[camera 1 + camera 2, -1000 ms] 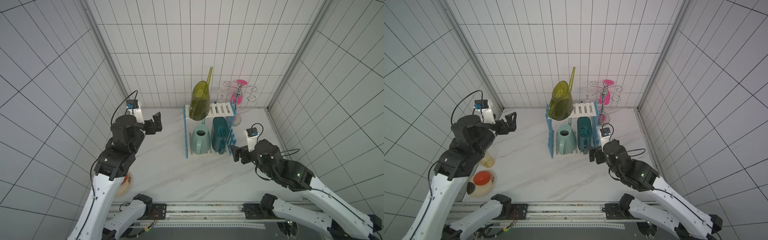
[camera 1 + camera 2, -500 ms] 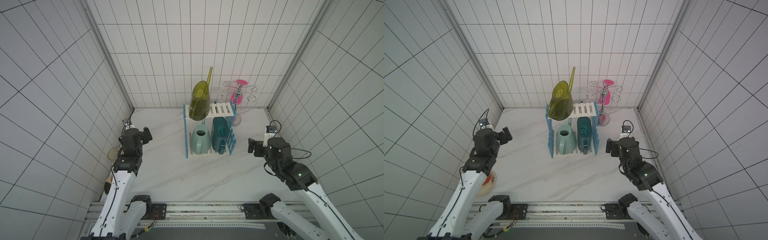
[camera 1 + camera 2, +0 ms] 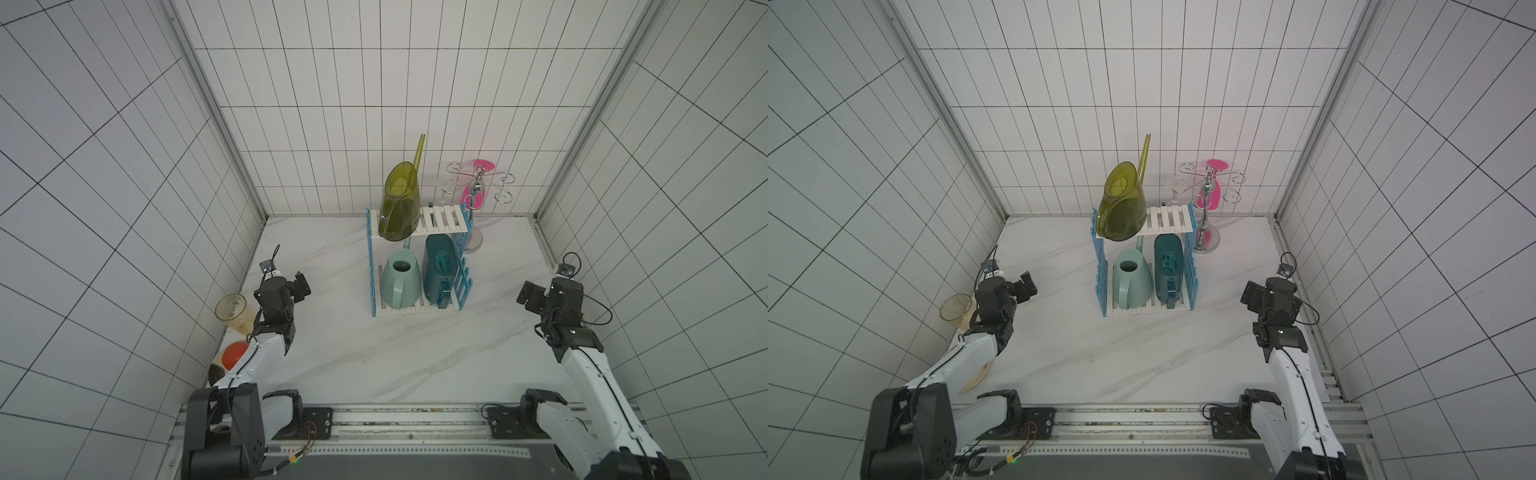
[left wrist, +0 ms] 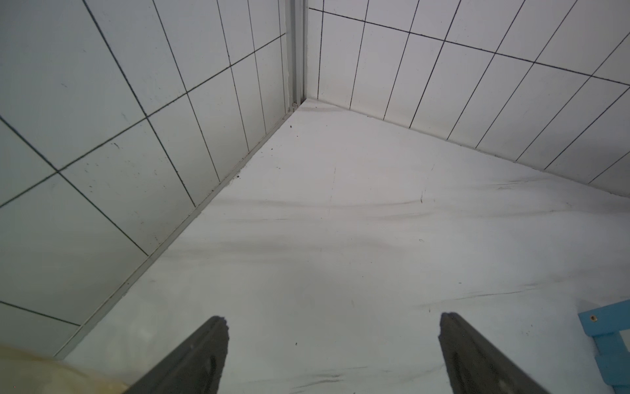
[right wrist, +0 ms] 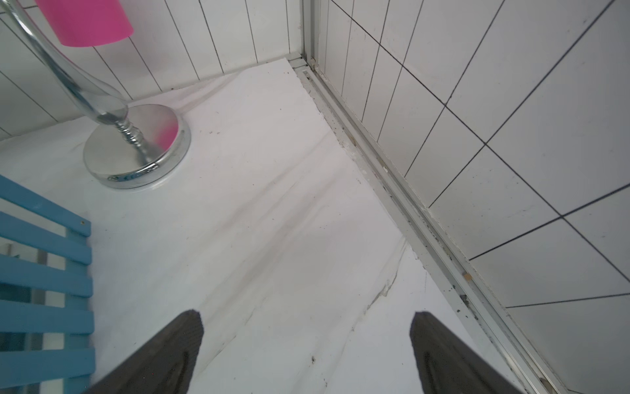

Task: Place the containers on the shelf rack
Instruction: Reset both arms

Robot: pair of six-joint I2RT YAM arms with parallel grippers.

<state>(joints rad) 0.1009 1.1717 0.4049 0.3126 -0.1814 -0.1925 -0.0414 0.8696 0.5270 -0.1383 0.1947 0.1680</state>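
Because the olive-yellow can (image 3: pixel 400 208) at frame centre appears to overhang the shelf rack's (image 3: pixel 444 216) top tier, with the mint can (image 3: pixel 400 284) and teal can (image 3: pixel 436 266) below, a knock could topple it, though both jaws stand wide, empty.

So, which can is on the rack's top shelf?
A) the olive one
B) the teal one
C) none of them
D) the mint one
A: the olive can stands on the top slats of the rack, while the mint can and the teal can stand side by side on the bottom shelf.
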